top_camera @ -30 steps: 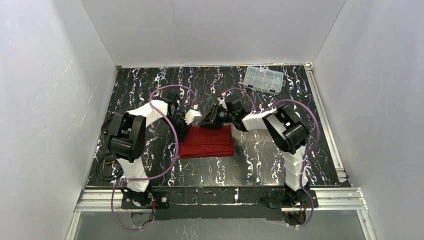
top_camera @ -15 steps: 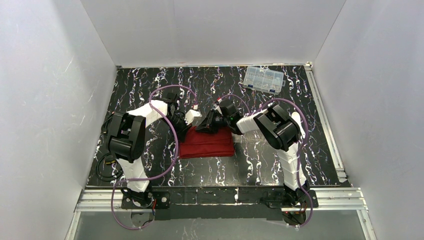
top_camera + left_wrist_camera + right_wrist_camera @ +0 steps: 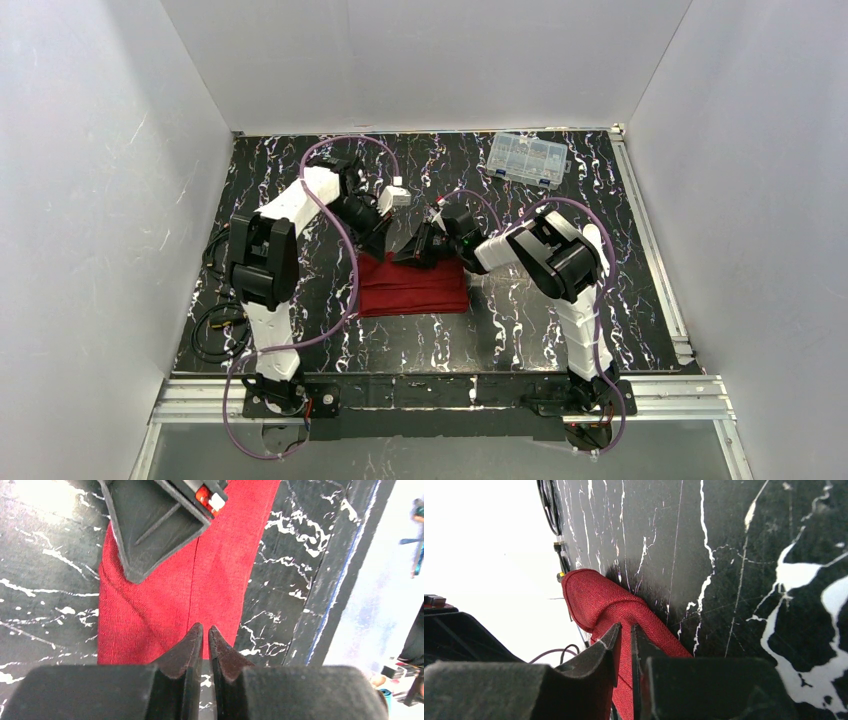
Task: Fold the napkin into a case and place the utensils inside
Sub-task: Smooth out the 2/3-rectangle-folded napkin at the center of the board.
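The deep red napkin [image 3: 415, 290] lies folded into a flat oblong in the middle of the black marbled table. My right gripper [image 3: 404, 253] is low at its far edge, shut on a raised fold of the cloth. In the right wrist view the red napkin [image 3: 594, 597] runs up between the jaws of that gripper [image 3: 625, 627]. My left gripper [image 3: 381, 242] hangs over the napkin's far left corner. The left wrist view shows the left gripper [image 3: 205, 628] above the napkin [image 3: 150, 605], jaws all but together and nothing between them. The utensils are partly hidden by my right arm.
A clear plastic compartment box [image 3: 527, 158] sits at the far right of the table. Black cables [image 3: 213, 328] lie coiled near the left arm's base. The right gripper's dark body [image 3: 150, 525] fills the top of the left wrist view. White walls surround the table.
My left arm has lifted over the napkin's far left corner, its wrist now higher. The right gripper has shifted slightly left along the far edge, still holding cloth.
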Controlling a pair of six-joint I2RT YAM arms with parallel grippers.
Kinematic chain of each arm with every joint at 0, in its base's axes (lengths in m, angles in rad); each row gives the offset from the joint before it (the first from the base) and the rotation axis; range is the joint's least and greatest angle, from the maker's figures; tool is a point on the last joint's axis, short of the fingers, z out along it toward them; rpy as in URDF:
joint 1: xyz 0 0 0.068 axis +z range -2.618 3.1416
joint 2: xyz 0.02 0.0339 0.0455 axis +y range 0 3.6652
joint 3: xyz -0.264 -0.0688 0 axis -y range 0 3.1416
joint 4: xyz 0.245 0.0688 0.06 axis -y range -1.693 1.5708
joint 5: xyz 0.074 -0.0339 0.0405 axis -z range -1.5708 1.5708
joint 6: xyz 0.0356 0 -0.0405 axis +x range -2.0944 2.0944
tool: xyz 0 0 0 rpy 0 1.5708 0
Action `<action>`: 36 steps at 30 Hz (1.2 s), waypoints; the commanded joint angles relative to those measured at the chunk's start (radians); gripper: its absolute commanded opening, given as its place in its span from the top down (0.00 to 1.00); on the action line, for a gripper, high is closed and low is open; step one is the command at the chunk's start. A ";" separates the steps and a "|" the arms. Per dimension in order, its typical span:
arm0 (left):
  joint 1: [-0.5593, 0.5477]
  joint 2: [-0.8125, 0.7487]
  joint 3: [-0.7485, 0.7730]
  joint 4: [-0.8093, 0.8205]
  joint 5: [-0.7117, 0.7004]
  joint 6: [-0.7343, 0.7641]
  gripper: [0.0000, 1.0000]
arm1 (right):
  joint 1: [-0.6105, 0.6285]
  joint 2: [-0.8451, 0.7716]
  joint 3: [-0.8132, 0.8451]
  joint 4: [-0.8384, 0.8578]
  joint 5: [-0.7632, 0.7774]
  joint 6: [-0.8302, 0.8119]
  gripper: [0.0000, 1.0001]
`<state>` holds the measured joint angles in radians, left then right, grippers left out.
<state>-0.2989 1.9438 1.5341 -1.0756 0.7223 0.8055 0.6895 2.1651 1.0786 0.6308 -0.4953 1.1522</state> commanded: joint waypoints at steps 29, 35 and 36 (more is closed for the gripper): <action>0.129 0.293 0.028 0.096 -0.049 -0.213 1.00 | -0.050 -0.079 -0.099 -0.041 -0.021 -0.047 0.75; 0.129 0.274 0.012 0.107 -0.062 -0.204 1.00 | -0.142 -0.098 -0.188 -0.067 -0.103 -0.100 0.75; 0.129 0.272 0.011 0.109 -0.065 -0.203 1.00 | -0.157 -0.100 -0.199 -0.080 -0.105 -0.112 0.75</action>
<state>-0.1780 2.2326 1.5787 -1.0046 0.7742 0.5648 0.5938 2.0834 0.9413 0.6460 -0.5652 1.1179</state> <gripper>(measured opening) 0.007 0.250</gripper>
